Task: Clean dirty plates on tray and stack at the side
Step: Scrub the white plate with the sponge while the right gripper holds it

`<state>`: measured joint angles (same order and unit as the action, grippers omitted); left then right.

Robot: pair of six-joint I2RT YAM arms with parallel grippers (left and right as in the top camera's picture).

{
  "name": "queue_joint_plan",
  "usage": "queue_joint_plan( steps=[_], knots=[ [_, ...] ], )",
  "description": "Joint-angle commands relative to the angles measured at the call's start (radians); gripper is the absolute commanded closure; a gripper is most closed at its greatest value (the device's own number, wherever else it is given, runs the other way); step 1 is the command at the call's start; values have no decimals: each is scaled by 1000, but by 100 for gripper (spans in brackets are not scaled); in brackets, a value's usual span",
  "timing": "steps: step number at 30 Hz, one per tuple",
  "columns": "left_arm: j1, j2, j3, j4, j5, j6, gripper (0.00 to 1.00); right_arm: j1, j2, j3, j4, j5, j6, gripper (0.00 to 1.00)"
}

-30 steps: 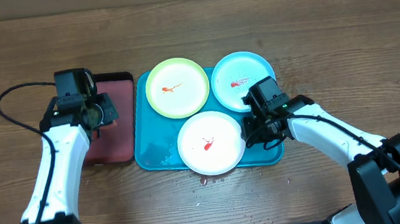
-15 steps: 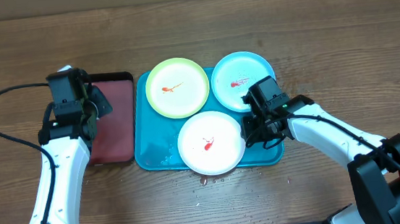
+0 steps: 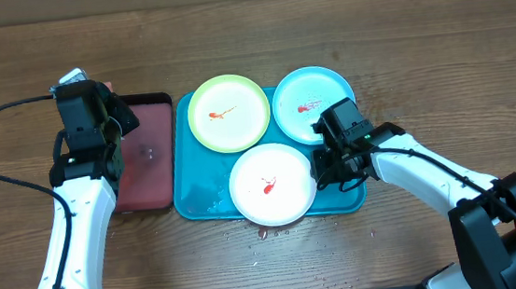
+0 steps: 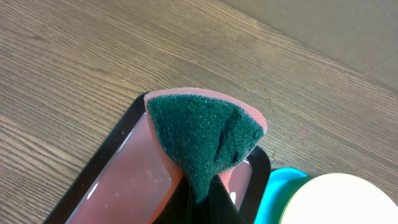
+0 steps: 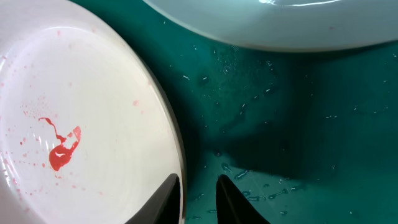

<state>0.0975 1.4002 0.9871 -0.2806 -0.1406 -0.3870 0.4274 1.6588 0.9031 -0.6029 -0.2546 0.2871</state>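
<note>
Three plates lie on the turquoise tray (image 3: 189,183): a lime-green one (image 3: 229,113), a cyan one (image 3: 313,104) and a white one (image 3: 273,182), each with a red sauce smear. My right gripper (image 3: 327,168) is at the white plate's right edge. In the right wrist view its jaws (image 5: 198,190) straddle the white plate's (image 5: 81,93) rim, one finger over the plate and one over the wet tray floor (image 5: 298,124). My left gripper (image 4: 202,202) is shut on a folded green-and-orange sponge (image 4: 205,134), held above the small reddish tray (image 4: 127,186).
The black-rimmed reddish tray (image 3: 150,159) sits against the turquoise tray's left side, holding a thin film of liquid. Red drips (image 3: 264,233) dot the table just in front of the white plate. Bare wooden table surrounds both trays.
My left arm has swung left and back over the reddish tray's far left corner with the sponge. The right arm and the plates have not moved.
</note>
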Motion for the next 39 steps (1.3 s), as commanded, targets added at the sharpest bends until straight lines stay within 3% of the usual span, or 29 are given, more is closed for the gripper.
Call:
queue_joint_plan(
  steps=[1,9,15,21,25,29,32,39],
  knots=[
    [-6,-25,-3,9,-16,-2,96,5,6,13,4,8,-6,78],
    [-7,-24,-3,-18,9,14,96,5,6,13,0,7,-6,78],
    [-43,3,-3,-153,238,93,96,5,6,13,-21,7,-6,79],
    [-202,54,-3,-256,477,276,96,5,6,13,-36,6,-5,84],
    [-361,71,-3,-278,482,381,96,5,6,13,-58,-10,-5,85],
    [-503,72,-3,-269,482,407,96,5,6,13,-72,-13,-4,89],
    [-571,85,-3,-262,481,411,96,5,6,13,-73,-19,-2,96],
    [-654,147,-3,-276,482,462,96,6,6,13,-81,-62,2,96]
  ],
)
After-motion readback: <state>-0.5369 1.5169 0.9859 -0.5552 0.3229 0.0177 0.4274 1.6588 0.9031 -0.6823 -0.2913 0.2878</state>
